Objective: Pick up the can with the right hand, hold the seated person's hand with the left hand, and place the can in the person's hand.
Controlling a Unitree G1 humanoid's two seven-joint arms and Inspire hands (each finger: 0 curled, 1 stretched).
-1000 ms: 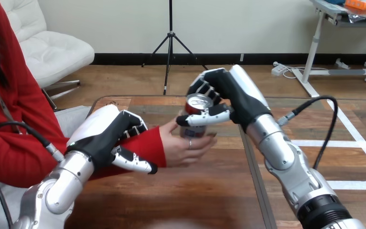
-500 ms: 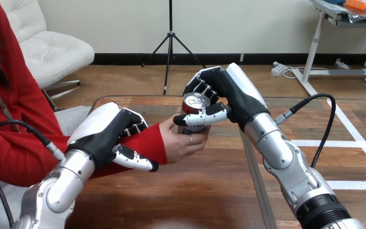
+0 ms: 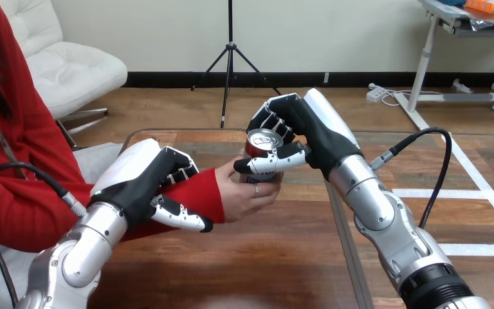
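A red and silver can [image 3: 262, 149] stands upright in the person's hand [image 3: 244, 192], whose fingers curl round its lower part. My right hand [image 3: 299, 135] comes from the right and is shut on the can, thumb across its front and fingers behind its top. My left hand [image 3: 149, 185] is shut on the person's wrist over the red sleeve, fingers over the top and thumb [image 3: 180, 216] below.
The wooden table [image 3: 257, 257] stretches under both arms, with its far edge [image 3: 167, 132] just behind the hands. The person sits at the left side.
My right hand has hardly moved and still holds the can in the person's hand. My left hand has stayed put.
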